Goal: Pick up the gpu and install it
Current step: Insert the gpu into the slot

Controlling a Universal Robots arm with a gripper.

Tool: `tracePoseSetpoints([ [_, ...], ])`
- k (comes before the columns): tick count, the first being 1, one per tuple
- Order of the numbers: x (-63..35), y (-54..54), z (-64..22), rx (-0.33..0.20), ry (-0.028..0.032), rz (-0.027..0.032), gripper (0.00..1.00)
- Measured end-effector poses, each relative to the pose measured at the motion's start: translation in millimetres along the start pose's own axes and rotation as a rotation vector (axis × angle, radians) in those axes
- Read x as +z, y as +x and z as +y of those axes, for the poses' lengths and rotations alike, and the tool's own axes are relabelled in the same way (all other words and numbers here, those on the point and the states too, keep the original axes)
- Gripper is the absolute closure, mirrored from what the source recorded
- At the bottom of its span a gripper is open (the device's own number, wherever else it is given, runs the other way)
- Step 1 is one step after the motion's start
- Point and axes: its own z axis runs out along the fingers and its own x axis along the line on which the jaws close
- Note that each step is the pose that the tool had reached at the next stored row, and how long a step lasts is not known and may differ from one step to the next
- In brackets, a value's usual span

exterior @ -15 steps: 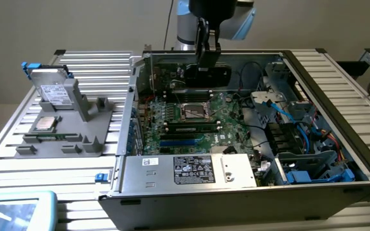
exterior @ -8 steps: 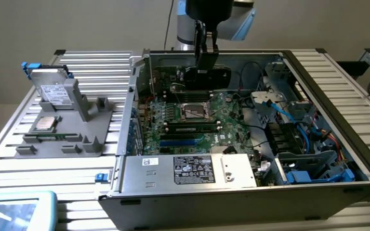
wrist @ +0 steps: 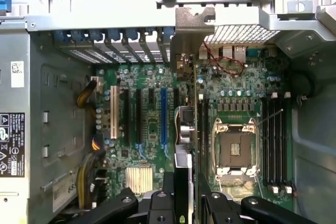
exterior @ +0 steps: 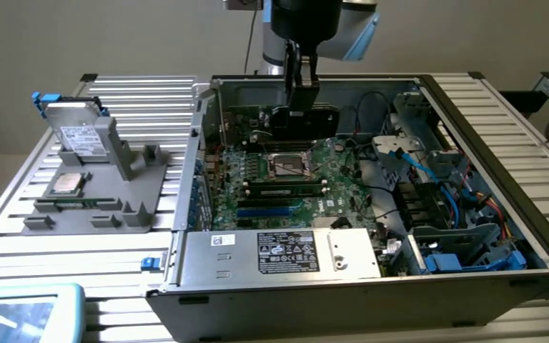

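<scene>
gpu (exterior: 305, 123) — black, upright, above motherboard

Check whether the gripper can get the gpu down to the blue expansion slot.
Probably yes: case open, gripper holds the gpu above the motherboard, no cable crosses the blue expansion slot.

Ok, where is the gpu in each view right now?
Exterior view: gpu hangs upright from the gripper, over the far part of the motherboard.
Wrist view: gpu seen edge-on, between the blue slot and the CPU socket.
Shared landmark: the empty CPU socket.
</scene>
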Motion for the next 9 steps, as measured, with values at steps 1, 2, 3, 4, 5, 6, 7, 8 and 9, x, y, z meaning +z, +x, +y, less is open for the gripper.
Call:
tracePoseSetpoints([
  [1, 1.8, -0.1, 0.0, 0.000, 0.0001, -0.0002, 0.73],
  [2, 3.7, -0.2, 0.0, 0.000, 0.0001, -0.0002, 0.73],
  [3, 5.4, -0.2, 0.0, 0.000, 0.0000, -0.0001, 0.73],
  [4, 7.2, -0.3, 0.0, 0.000, 0.0000, 0.0000, 0.73],
  [5, 9.1, -0.4, -0.1, 0.000, 0.0000, 0.0000, 0.73],
  [6, 10.8, -0.4, -0.1, 0.000, 0.0000, 0.0000, 0.73],
  [7, 12.8, -0.5, -0.2, 0.000, 0.0001, -0.0001, 0.73],
  [8, 14.6, -0.6, -0.2, 0.000, 0.0001, 0.0000, 0.73],
  [9, 16.4, -0.6, -0.2, 0.000, 0.0001, -0.0001, 0.73],
])
